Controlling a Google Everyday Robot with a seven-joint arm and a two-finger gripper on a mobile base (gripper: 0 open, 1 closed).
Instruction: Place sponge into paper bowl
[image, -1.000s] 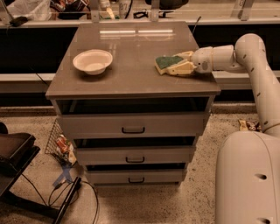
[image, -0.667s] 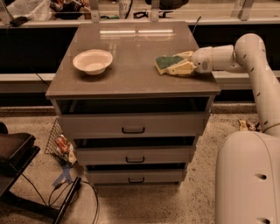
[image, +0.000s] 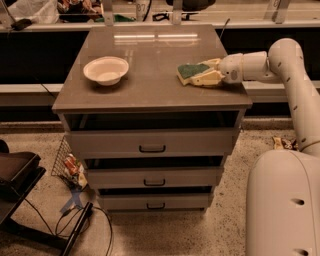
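**On the right edge: gripper (image: 205, 74) pinching the sponge (image: 190, 71)**

Low over the cabinet top (image: 150, 87), its fingers are clamping the sponge's yellow side, green layer facing up. Leftward, a stretch of cabinet top is separating it from the paper bowl (image: 106, 70), sitting well apart.

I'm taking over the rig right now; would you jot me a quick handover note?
Gripper: at the sponge, on the right side of the cabinet top.
Sponge: green side up, at the gripper, apart from the bowl.
Bowl: upright and empty on the left side of the top.
Done: the gripper is at the sponge; nothing is in the bowl.
Left: lift the sponge, carry it left, and set it in the bowl.
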